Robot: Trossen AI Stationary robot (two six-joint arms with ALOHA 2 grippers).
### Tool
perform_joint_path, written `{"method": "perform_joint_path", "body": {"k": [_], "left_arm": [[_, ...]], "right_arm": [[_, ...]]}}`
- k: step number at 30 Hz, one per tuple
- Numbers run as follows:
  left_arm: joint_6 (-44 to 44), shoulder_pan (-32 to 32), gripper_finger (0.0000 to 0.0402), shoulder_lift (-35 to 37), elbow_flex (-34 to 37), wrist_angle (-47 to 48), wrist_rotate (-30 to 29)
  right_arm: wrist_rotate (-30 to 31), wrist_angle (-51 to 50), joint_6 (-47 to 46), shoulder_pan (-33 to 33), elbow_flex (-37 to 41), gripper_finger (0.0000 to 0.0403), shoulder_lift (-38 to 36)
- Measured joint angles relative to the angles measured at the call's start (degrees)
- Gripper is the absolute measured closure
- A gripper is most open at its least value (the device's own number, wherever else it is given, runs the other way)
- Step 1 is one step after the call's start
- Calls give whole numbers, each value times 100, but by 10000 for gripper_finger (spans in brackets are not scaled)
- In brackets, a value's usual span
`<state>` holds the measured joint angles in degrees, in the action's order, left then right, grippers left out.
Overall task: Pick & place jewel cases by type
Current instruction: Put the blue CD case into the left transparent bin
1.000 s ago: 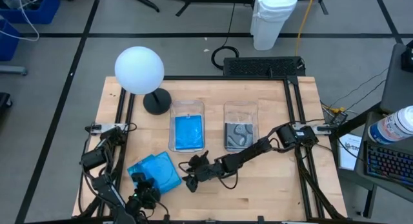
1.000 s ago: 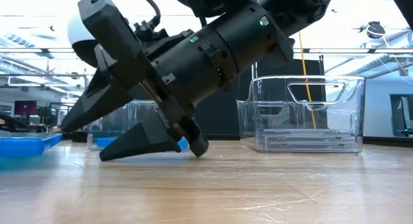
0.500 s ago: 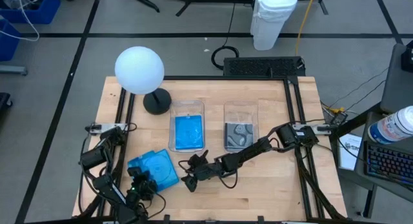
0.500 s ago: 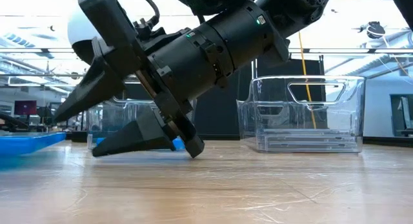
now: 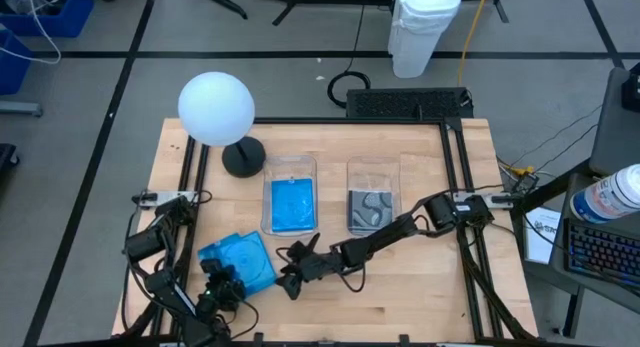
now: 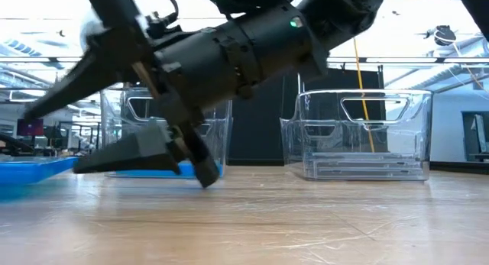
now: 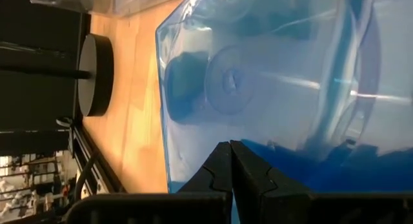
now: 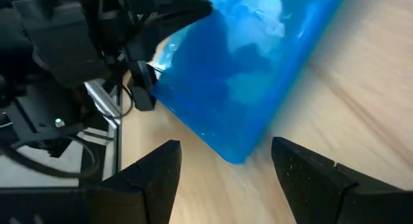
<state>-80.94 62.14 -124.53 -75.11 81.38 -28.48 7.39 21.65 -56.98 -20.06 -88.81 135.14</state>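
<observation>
Right end effector point(image 5: 287, 283), fingers spread and empty, has edged left toward the blue jewel cases point(image 5: 243, 264) on the table point(image 5: 420, 297); left end effector point(image 5: 222, 287) closed beside them. Left bin point(image 5: 291, 167) holds blue cases, right bin point(image 5: 373, 168) patterned ones.

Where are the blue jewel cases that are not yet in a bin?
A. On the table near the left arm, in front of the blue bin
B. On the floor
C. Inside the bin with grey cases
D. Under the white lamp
A: in the high view the loose blue jewel cases lie on the table by the left hand, with the right hand open beside them.

Two bins point(image 5: 291, 194) side by side; lamp point(image 5: 218, 115) left.
</observation>
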Motion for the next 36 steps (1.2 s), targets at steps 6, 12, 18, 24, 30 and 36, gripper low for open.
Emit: {"method": "perform_joint_path", "body": {"k": [6,12,18,24,30,36], "left_arm": [[-13,-49,398,0,8,-53,-16],[23,-51,399,-2,16,-94,-94],[-17,-57,399,-4,125,-275,-186],[-263,26,394,-28,-41,109,-214],[-192,164,393,5,-616,660,-316],[68,152,398,20,-1043,825,-565]], "right_arm": [[-120,-263,-79,59,-245,170,234],[-182,-425,-134,95,-341,170,323],[-155,-650,-171,99,-341,170,376],[-60,-662,29,116,-339,170,382],[-110,-689,68,119,-339,170,382],[-126,-634,79,121,-339,170,382]]}}
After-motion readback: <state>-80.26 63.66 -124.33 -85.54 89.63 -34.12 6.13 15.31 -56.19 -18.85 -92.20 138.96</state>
